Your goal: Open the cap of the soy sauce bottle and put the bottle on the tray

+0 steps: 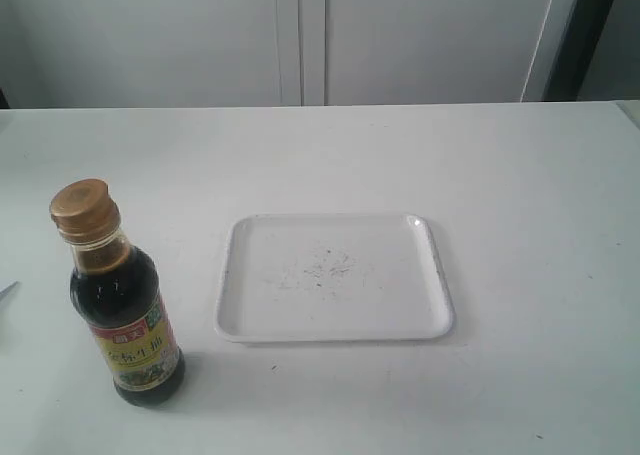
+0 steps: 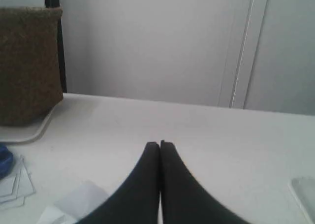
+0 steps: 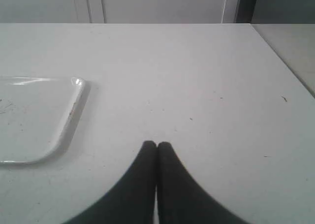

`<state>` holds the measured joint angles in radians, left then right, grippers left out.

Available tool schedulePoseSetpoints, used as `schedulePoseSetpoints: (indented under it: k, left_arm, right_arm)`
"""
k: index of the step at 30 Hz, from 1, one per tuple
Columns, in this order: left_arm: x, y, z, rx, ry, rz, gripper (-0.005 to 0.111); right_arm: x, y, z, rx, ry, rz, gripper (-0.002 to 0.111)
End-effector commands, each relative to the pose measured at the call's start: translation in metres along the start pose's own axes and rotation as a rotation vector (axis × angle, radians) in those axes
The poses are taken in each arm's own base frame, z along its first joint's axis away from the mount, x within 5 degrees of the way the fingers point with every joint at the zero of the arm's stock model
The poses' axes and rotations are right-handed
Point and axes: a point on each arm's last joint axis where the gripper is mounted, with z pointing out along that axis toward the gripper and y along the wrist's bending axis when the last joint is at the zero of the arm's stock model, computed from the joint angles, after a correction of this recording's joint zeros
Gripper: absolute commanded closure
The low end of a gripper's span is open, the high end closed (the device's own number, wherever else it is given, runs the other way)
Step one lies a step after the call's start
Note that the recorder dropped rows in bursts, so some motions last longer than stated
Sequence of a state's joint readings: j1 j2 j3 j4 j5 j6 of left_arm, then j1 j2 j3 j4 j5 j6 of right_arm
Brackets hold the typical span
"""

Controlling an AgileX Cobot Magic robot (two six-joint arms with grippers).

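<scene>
Tabletop (image 1: 520, 205) open right of tray (image 1: 437, 265); soy sauce bottle (image 1: 125, 315) upright left of it. Left fingers (image 2: 150, 161), right fingers (image 3: 147, 159) pressed together, empty.

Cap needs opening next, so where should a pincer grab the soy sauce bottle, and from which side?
Grip the bottle around its round body at the label, coming in level from the left: it stands upright there, apart from the tray. That likely leaves the cap free.
</scene>
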<state>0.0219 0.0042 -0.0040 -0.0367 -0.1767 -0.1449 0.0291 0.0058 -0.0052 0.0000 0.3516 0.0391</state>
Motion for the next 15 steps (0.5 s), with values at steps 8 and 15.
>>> schedulePoseSetpoints:
  k: [8,15]
  left_arm:
    - [-0.014,0.000,-0.001,0.001,-0.128,-0.025,0.107]
    - [-0.035,-0.002,0.005,0.000,-0.123,-0.029,0.107]
  right_arm:
    - [0.001,0.000,0.000,0.006,-0.003,0.004,0.108]
    - [0.001,0.000,0.000,0.006,-0.003,0.004,0.108]
